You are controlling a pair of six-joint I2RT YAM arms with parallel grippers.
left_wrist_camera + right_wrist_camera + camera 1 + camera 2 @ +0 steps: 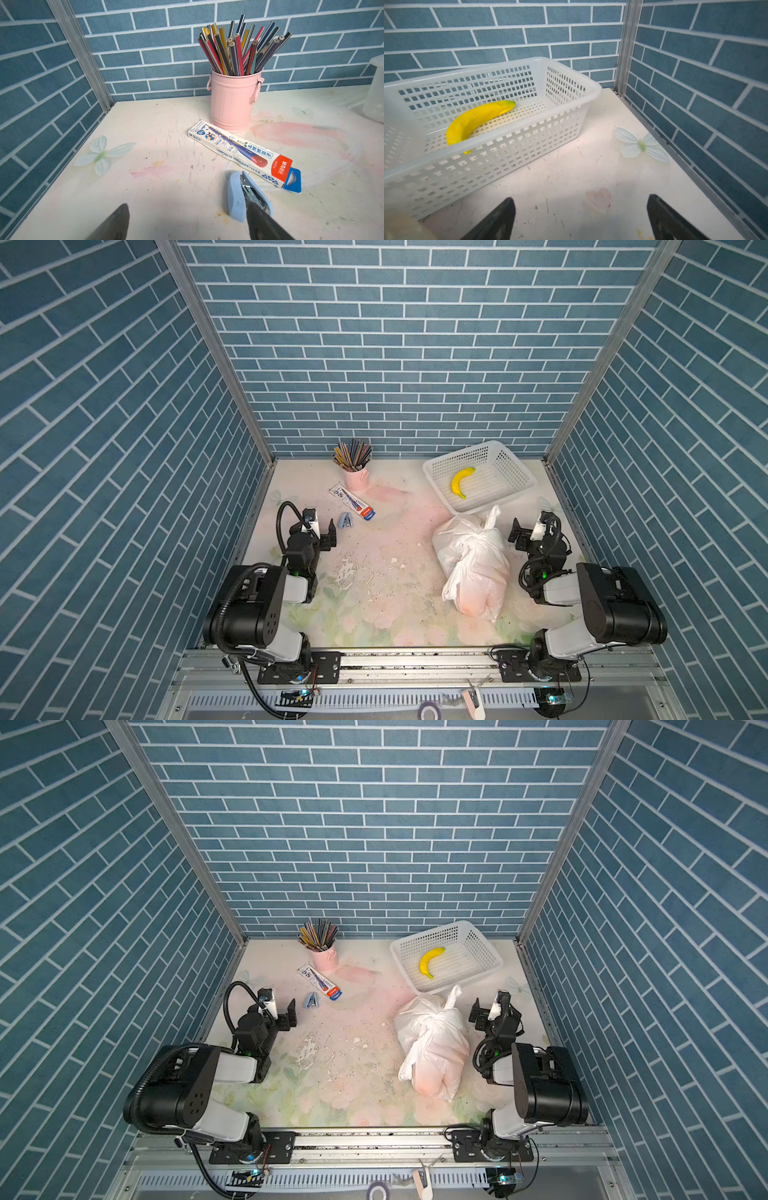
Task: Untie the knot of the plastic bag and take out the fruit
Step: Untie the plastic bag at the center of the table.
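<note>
Plastic bag (473, 572), one, lies knotted; banana (459, 483), one.

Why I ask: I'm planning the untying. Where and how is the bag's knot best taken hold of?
Probably by the loose tail standing up from the knot of the plastic bag: it juts free toward the basket, a thin strip jaws can close across. Come from the right, where the open right end effector sits nearest.

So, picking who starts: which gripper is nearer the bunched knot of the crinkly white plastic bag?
Right. The right gripper hangs just beside the knot, not touching; the left gripper is far off, by the light-blue stapler.
</note>
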